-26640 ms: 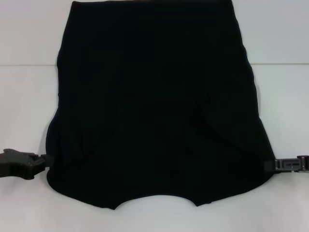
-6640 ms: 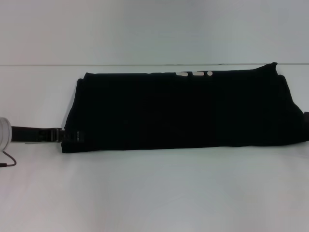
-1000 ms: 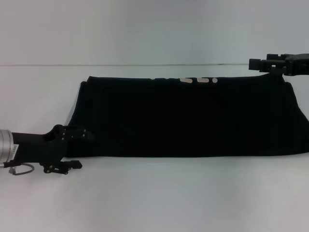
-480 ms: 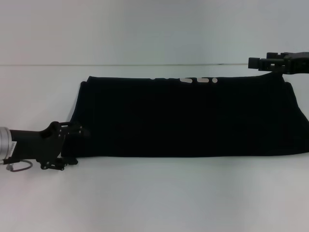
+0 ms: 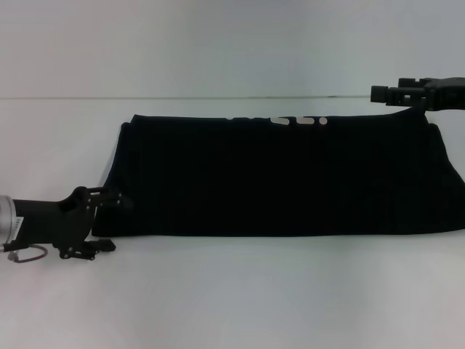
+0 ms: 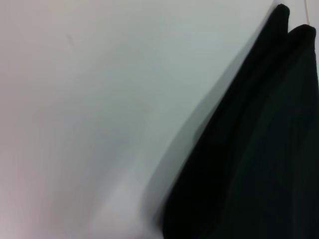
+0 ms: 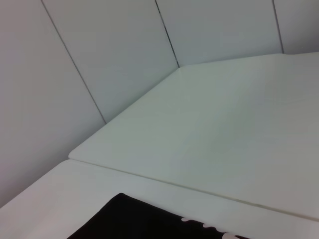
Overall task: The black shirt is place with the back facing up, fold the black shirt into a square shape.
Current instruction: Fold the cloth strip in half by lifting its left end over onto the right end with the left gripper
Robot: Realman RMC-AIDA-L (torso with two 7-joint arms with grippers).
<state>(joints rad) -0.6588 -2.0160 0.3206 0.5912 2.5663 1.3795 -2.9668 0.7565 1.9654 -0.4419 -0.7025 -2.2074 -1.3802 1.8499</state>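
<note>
Surface (image 5: 232,291): white, carrying everything you see.

Black shirt (image 5: 283,178): folded into a long band at centre, long axis from 9 to 3 o'clock, a sliver of white print along its 12 o'clock edge. Squaring it likely means bringing one short end across to the other.

Left pincer (image 5: 109,218): at 8 o'clock, spread, against the shirt's near-left corner; the nearer arm to an end.

Right pincer (image 5: 379,93): at 2 o'clock, beside the far-right corner; it is spread.

Matt cloth black shirt (image 5: 283,178) (table (image 5: 232,291) smooth)
</note>
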